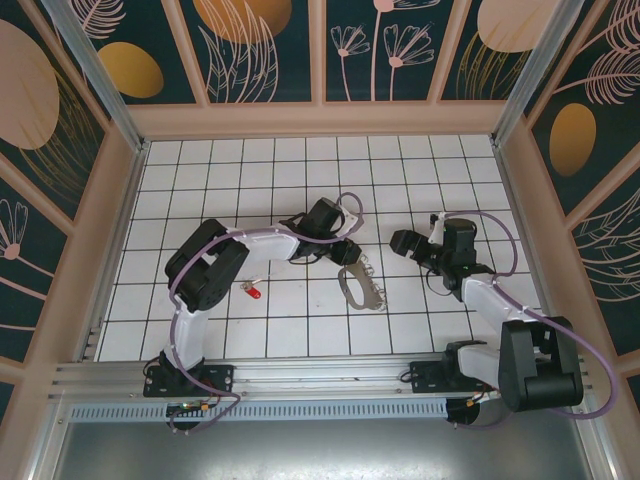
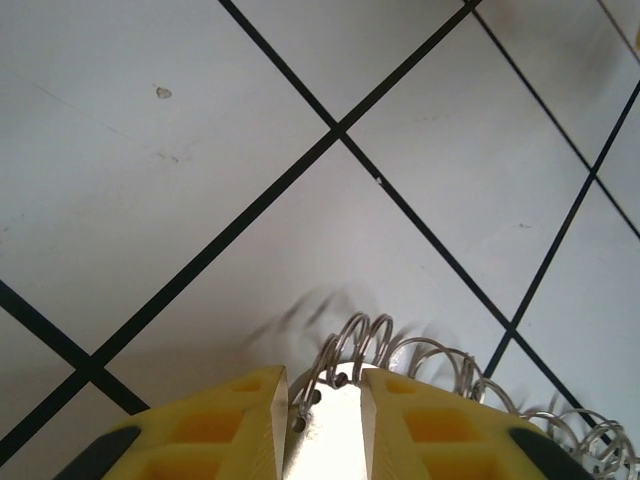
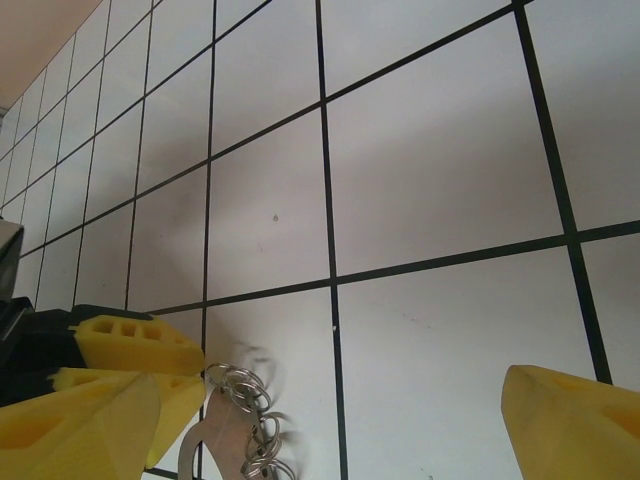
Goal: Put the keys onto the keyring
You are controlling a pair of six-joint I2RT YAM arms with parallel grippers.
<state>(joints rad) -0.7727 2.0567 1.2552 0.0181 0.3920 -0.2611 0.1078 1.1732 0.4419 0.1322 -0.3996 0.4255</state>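
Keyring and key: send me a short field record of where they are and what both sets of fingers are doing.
key: red head, lying loose on the table beside the left arm
keyring: beige loop with silver rings along one edge, between the two arms
left fingers: shut on the keyring's strap, rings fanning out beside them
right fingers: wide open, holding nothing, close to the keyring
key on keyring: not yet

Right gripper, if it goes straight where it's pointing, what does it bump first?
Probably the white tiled table, since the open right gripper tilts down at it. The keyring, pinched by the left gripper, sits just off to one side, so a finger might brush it.
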